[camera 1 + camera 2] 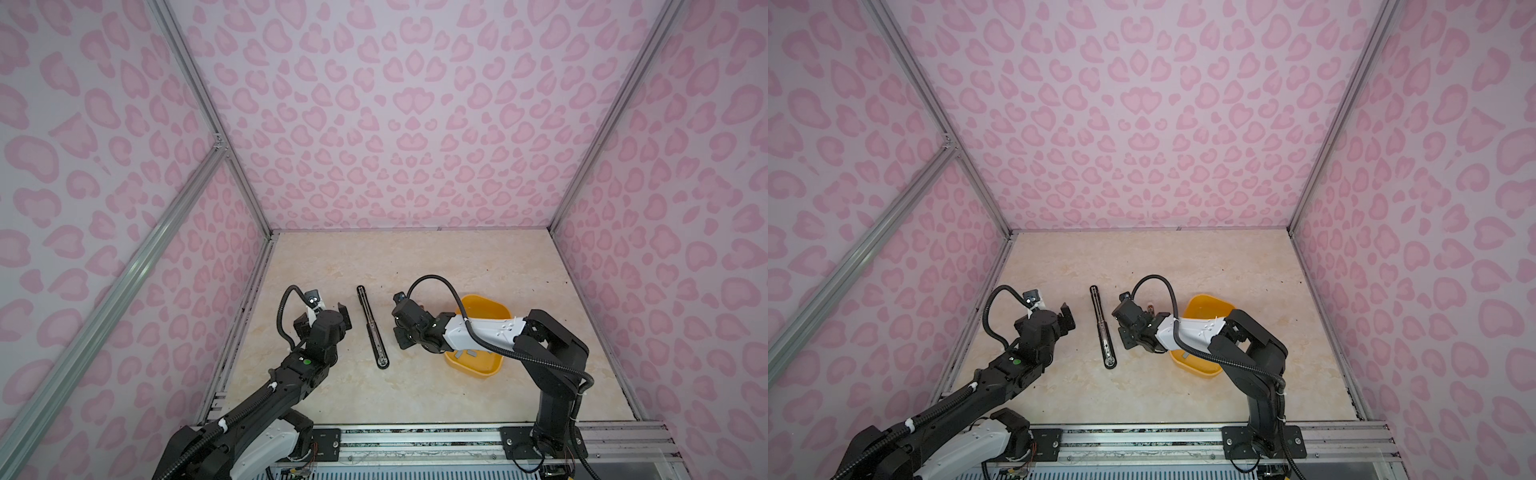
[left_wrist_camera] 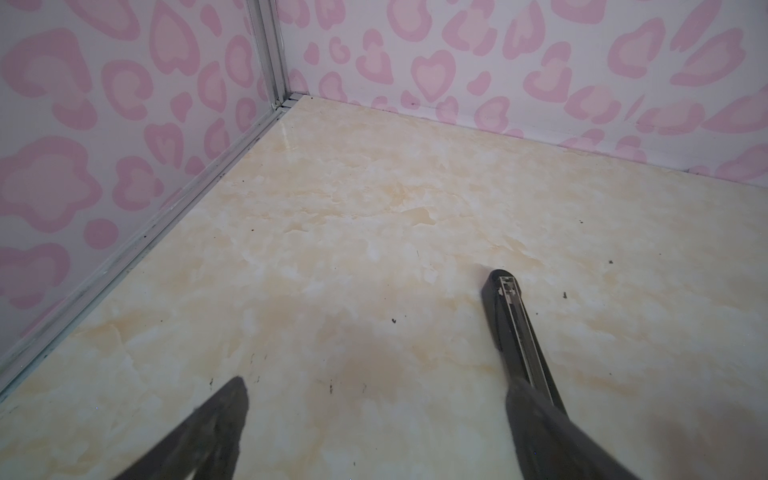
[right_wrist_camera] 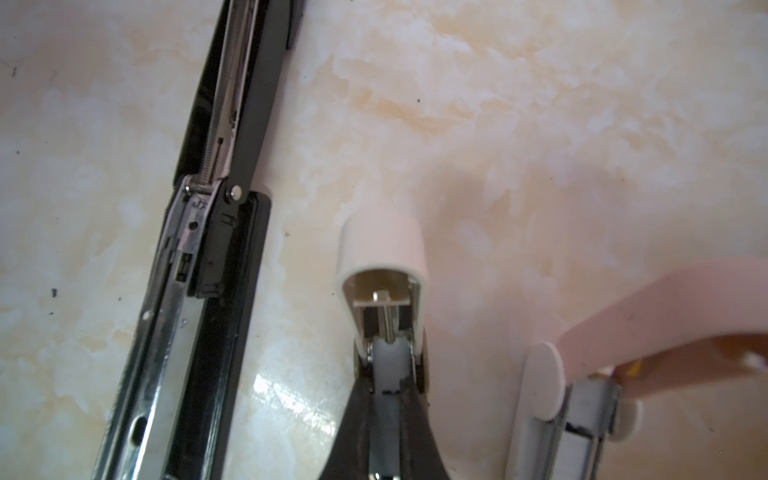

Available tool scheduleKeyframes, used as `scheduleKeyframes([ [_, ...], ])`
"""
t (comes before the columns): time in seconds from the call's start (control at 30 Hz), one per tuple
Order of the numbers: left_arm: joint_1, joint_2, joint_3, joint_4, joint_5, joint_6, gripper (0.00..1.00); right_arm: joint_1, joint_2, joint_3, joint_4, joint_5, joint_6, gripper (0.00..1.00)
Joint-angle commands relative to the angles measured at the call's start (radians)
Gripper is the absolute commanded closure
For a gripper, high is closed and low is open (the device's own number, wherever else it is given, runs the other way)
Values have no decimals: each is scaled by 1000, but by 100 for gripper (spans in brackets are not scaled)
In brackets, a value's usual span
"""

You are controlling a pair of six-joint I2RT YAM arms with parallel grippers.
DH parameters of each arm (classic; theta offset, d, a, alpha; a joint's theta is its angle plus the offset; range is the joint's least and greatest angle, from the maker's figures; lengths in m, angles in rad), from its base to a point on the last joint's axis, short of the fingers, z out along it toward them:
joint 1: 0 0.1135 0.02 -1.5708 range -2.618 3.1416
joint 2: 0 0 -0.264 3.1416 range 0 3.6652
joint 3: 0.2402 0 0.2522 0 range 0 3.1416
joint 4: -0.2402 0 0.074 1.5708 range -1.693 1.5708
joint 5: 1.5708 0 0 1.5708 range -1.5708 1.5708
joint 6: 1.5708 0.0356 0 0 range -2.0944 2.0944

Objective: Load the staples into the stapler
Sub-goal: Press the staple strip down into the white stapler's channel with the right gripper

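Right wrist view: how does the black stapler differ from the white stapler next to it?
The black stapler is dark and long, running out of the picture; the white stapler is pale and clearly smaller. The black stapler lies free on the table, unfolded; the white stapler is pinched by the right gripper. Both show bare metal insides.

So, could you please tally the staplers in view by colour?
Long black metal stapler, opened flat: 1
Small white plastic stapler: 1
Small pink plastic stapler, opened: 1
Total: 3
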Motion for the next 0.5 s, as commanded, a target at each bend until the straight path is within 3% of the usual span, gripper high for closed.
scheduleKeyframes([
  [0.0,0,-6,-1,30,-13,-6,2,2,8,-6,-4,7,11,93],
  [0.47,0,-10,-4,29,-13,-7,2,0,-64,-36,10,30,-25,93],
])
